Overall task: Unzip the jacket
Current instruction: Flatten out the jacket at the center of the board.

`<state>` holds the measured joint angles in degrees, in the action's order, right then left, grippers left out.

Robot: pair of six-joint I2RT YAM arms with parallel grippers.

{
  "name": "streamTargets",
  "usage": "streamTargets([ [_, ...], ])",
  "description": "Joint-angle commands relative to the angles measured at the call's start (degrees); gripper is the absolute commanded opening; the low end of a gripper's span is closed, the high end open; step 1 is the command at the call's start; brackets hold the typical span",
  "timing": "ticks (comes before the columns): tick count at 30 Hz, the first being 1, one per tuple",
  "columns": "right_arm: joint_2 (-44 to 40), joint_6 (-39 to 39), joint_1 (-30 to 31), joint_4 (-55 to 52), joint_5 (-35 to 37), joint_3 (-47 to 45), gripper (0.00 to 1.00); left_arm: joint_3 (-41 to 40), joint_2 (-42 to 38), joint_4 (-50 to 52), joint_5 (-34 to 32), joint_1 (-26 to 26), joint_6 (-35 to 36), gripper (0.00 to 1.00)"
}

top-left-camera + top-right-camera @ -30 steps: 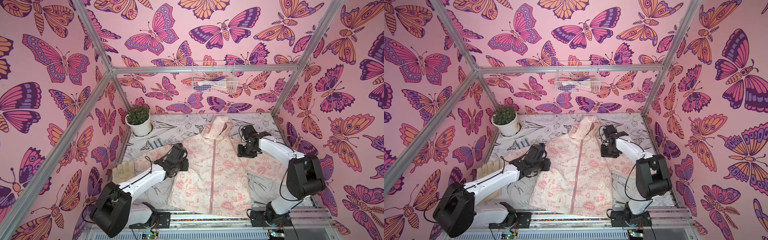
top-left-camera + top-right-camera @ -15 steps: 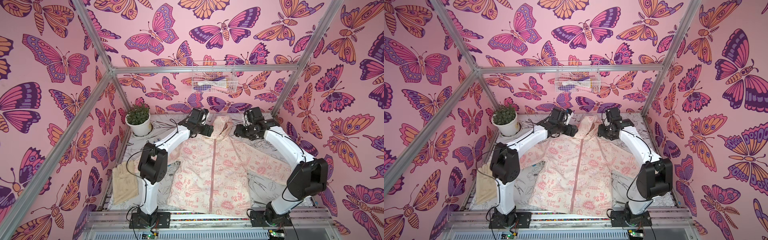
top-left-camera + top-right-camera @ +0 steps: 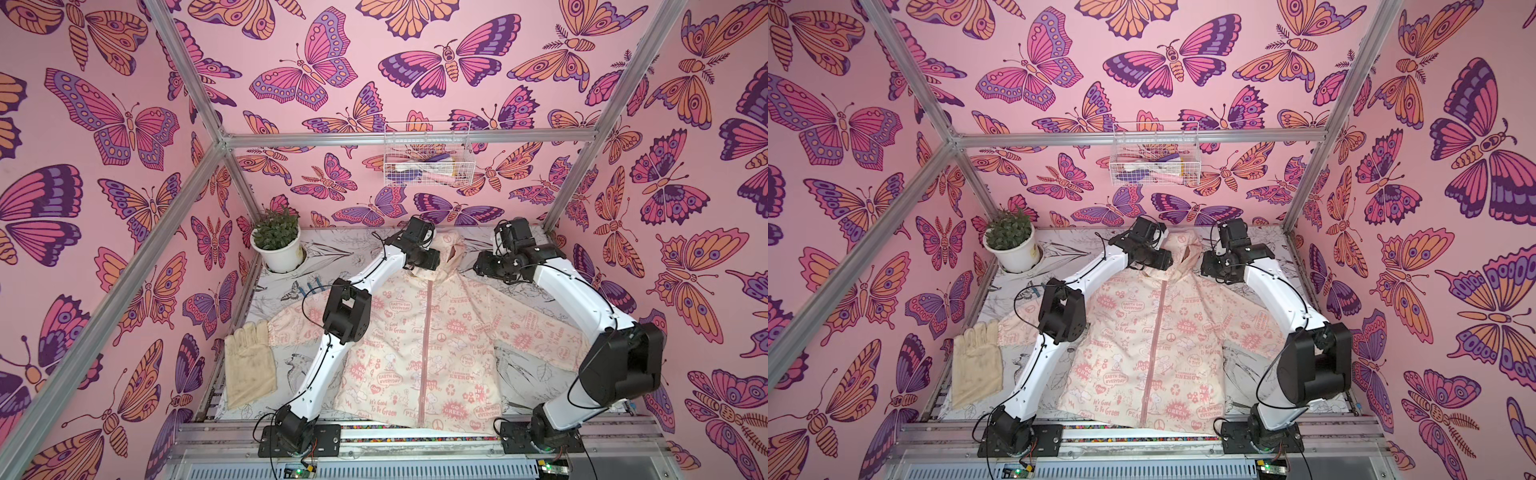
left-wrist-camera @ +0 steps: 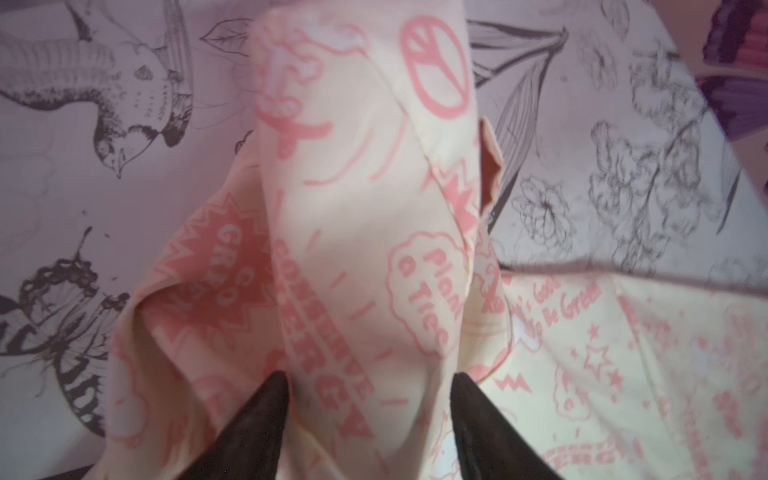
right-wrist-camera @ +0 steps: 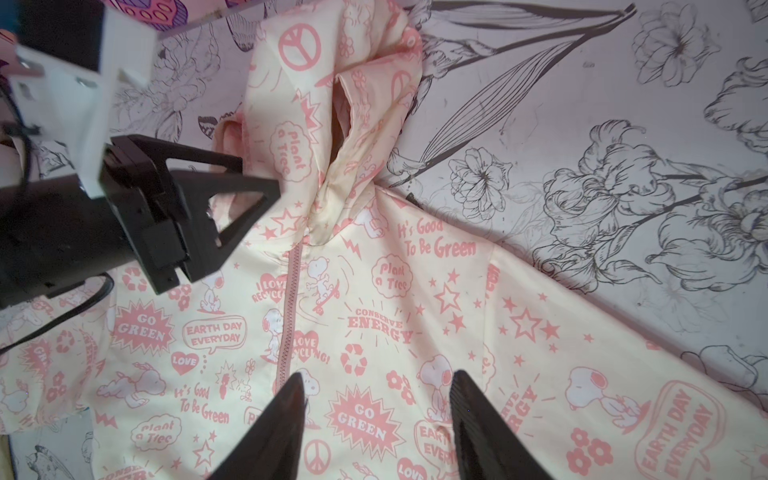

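The jacket lay flat and front up in the middle of the bench, with its hood at the far edge and its hem at the near edge. Its zipper, closed all the way, ran straight along that far-to-near line, and its top sat under the collar between the two arms. The left fingers stood parted astride a ridge of hood cloth; I could not tell whether they pinched it. They looked the nearer to the zipper's top. The right fingers stood parted and empty off the hood's right side, aimed across the chest. A second earlier both arms had been nearer the near edge, by the shoulders. The jacket had not shifted.
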<state>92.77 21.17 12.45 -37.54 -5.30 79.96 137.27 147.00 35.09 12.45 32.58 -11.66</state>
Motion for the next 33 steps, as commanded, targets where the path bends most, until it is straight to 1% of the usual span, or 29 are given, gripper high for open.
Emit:
streamTargets([
  [1, 2.9, -0.3, -0.6, 4.3, -1.2, -1.4, 0.54, 3.4, 1.1, 1.7, -2.4, -1.3, -1.7, 0.37],
  [4, 6.4, -1.4, -0.6, 8.1, -2.5, -0.9, 0.52, 3.4, 0.2, 1.6, -2.2, -2.9, -3.5, 0.13],
  [7, 12.0, -2.9, -0.8, 8.4, -3.0, 3.3, 0.51, 2.9, -0.8, 1.6, -0.6, -4.8, -4.9, 0.02],
  [8, 14.0, -3.9, -0.7, 8.1, -3.4, 5.4, 0.51, 2.4, -1.4, 1.5, -0.4, -5.4, -5.4, 0.00],
  [10, 17.9, -5.4, -0.8, 7.8, -4.1, 9.4, 0.52, 0.6, -2.7, 0.3, 0.8, -6.4, -6.3, 0.00],
  [12, 21.4, -6.9, -0.8, 7.2, -4.8, 13.8, 0.54, -1.6, -3.7, -0.9, 2.1, -7.5, -7.3, 0.02],
  [13, 23.1, -7.4, -0.8, 7.0, -4.8, 16.0, 0.55, -2.6, -4.2, -1.5, 2.7, -7.8, -7.7, 0.04],
  [14, 24.5, -7.9, -0.6, 7.0, -4.4, 18.1, 0.56, -3.3, -4.6, -1.6, 2.7, -8.3, -7.9, 0.08],
  [15, 25.8, -8.3, -0.7, 7.0, -4.1, 19.6, 0.57, -4.0, -4.9, -1.7, 2.7, -8.6, -7.8, 0.14],
  [16, 27.2, -8.9, -0.6, 6.6, -3.4, 21.8, 0.57, -4.8, -5.4, -1.6, 2.5, -8.7, -7.6, 0.23],
  [18, 29.7, -10.5, -0.6, 5.9, -2.3, 25.7, 0.57, -6.7, -6.7, -1.7, 1.8, -9.1, -7.2, 0.36],
  [19, 31.0, -11.3, -0.5, 5.5, -2.0, 27.8, 0.57, -7.8, -7.5, -1.8, 1.4, -9.3, -6.6, 0.49],
  [20, 32.2, -12.1, -0.4, 4.9, -2.0, 29.7, 0.57, -9.0, -8.4, -2.0, 1.1, -9.3, -5.8, 0.58],
  [23, 35.0, -14.7, 0.3, 3.9, -2.2, 34.1, 0.58, -14.1, -12.2, -3.1, 0.7, -9.3, -2.7, 0.79],
  [25, 36.3, -16.4, 1.0, 3.5, -1.1, 35.7, 0.59, -19.7, -15.7, -5.5, 0.2, -9.3, -1.5, 0.88],
  [26, 36.7, -17.1, 1.3, 3.5, -0.9, 36.2, 0.59, -23.4, -17.7, -7.7, 0.5, -9.3, -0.5, 0.91],
  [28, 37.2, -18.0, 1.8, 3.8, -0.2, 36.3, 0.59, -29.9, -21.6, -11.2, 0.5, -9.3, 0.7, 0.91],
  [31, 38.1, -20.7, 2.9, 3.8, 2.7, 36.7, 0.60, -37.0, -25.4, -14.3, -0.3, -9.3, 1.7, 0.86],
  [33, 38.9, -22.5, 3.5, 3.4, 4.6, 37.3, 0.60, -40.2, -26.8, -15.6, -0.3, -9.3, 2.1, 0.84],
])
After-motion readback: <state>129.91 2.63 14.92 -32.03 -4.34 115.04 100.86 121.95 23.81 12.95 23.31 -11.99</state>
